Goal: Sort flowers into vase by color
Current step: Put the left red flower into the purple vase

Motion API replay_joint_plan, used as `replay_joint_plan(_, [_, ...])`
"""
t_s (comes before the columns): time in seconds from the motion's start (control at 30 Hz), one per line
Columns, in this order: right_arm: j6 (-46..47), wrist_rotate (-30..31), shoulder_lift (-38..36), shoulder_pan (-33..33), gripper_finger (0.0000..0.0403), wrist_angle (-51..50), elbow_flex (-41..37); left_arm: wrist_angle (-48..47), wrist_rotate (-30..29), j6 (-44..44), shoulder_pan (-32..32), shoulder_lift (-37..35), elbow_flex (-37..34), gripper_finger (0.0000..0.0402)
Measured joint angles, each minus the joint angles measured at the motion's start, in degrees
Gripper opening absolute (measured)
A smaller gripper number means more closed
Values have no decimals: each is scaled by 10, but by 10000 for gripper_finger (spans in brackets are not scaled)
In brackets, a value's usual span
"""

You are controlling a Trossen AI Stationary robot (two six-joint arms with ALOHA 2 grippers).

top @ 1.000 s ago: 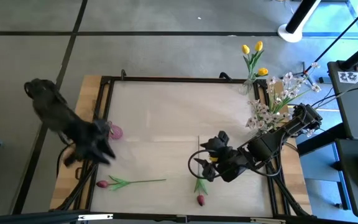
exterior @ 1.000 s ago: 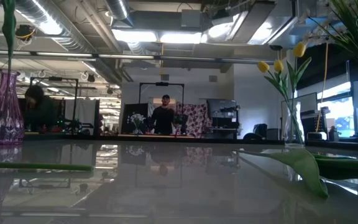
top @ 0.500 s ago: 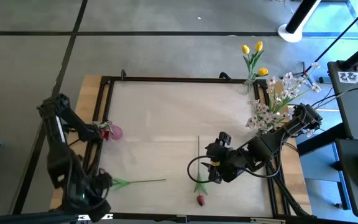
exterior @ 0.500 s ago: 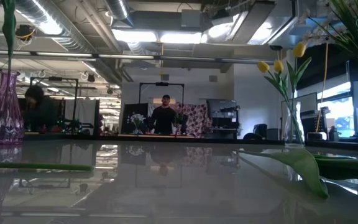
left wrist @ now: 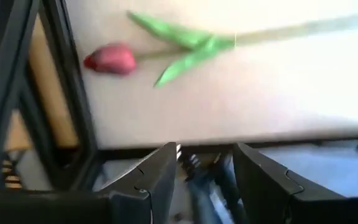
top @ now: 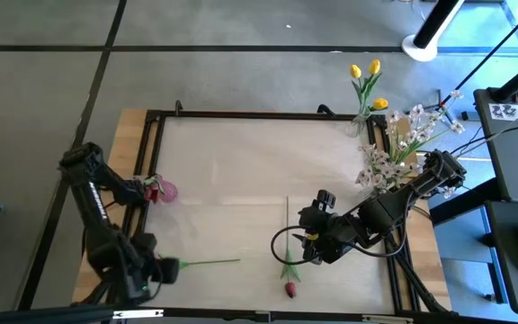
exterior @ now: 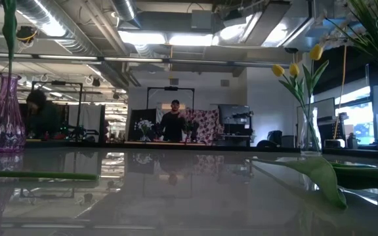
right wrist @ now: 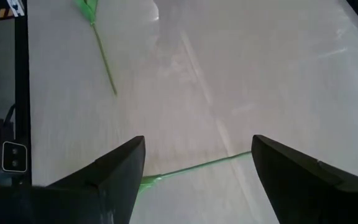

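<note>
A dark red tulip (left wrist: 112,59) lies on the white table at the near left, its leaves (left wrist: 185,43) and stem (top: 209,262) pointing right. My left gripper (left wrist: 204,180) hangs open over the table's near edge beside that bloom, fingers pointing down and touching nothing; it hides the bloom in the high view. A second dark red tulip (top: 290,289) lies near the front centre. Its stem (right wrist: 194,165) runs on the table between the open fingers of my right gripper (right wrist: 194,168), which hovers above it. A purple vase (top: 165,191) stands at the left, holding a stem (exterior: 8,33).
Yellow tulips (top: 367,85) stand in a clear vase at the far right corner, with sprays of white blossoms (top: 398,144) just nearer along the right edge. A black frame (top: 259,115) borders the table. People stand in the room beyond.
My left arm has swung from beside the purple vase toward the table's near edge and come down. Its wrist has rolled until the gripper points down over the near-left tulip's bloom. My right gripper has tipped a little in place. The flowers have not moved.
</note>
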Motion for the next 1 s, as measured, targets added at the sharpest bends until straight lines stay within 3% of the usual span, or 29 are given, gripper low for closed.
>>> replay_joint_plan(0.27, [2, -24, 0, 0, 294, 0, 0, 65, -11, -21, 69, 14, -77, 153])
replay_joint_plan(0.47, [2, -39, 0, 0, 294, 0, 0, 208, 29, -23, 75, 22, -173, 153])
replay_joint_plan(0.67, [2, -45, 0, 0, 294, 0, 0, 248, 55, -21, 70, 23, -248, 153])
replay_joint_plan(0.87, [2, -45, 0, 0, 294, 0, 0, 372, 80, -19, 62, 23, -328, 153])
replay_joint_plan(1.0, [4, -45, 0, 0, 294, 0, 0, 390, 84, 10, 80, 20, -348, 153])
